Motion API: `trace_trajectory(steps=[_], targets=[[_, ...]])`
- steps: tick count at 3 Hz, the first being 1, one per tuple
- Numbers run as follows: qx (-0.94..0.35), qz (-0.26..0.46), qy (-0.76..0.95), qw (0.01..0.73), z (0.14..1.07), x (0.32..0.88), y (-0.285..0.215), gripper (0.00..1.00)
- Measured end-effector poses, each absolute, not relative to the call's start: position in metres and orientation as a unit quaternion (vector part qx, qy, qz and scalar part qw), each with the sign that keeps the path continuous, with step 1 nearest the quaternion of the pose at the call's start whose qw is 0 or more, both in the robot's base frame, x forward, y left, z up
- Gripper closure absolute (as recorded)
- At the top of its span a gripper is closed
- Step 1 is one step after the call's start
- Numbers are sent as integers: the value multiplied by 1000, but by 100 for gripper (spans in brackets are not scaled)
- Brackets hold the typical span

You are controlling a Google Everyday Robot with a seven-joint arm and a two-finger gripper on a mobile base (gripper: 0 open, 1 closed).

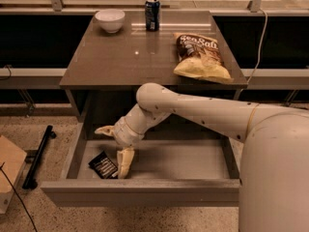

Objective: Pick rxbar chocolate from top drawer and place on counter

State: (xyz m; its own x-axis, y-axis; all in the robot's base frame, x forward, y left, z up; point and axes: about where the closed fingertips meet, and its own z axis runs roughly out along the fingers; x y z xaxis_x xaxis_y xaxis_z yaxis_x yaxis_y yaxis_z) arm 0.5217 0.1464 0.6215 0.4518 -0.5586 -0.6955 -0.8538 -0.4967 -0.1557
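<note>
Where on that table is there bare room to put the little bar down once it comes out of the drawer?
The counter is bare across its left and middle, in front of the bowl and can, left of the chip bag. The right side is crowded by that bag. The gripper is down in the drawer, front left, by the rxbar.

the counter [120, 57] stands above and beyond the gripper [110, 152], which is down in the top drawer [140, 192], fingers [124, 162] spread. on it, straight beyond the gripper: a white bowl [110, 20], a soda can [152, 14] further right, a chip bag [200, 56] rightmost.
</note>
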Motion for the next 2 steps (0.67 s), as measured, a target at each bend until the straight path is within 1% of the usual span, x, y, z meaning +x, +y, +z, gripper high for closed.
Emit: trace_trajectory(steps=[1,2], targets=[[-817,301,428,244,605,517,147,0],[-815,325,421,233,587,512,153,0]])
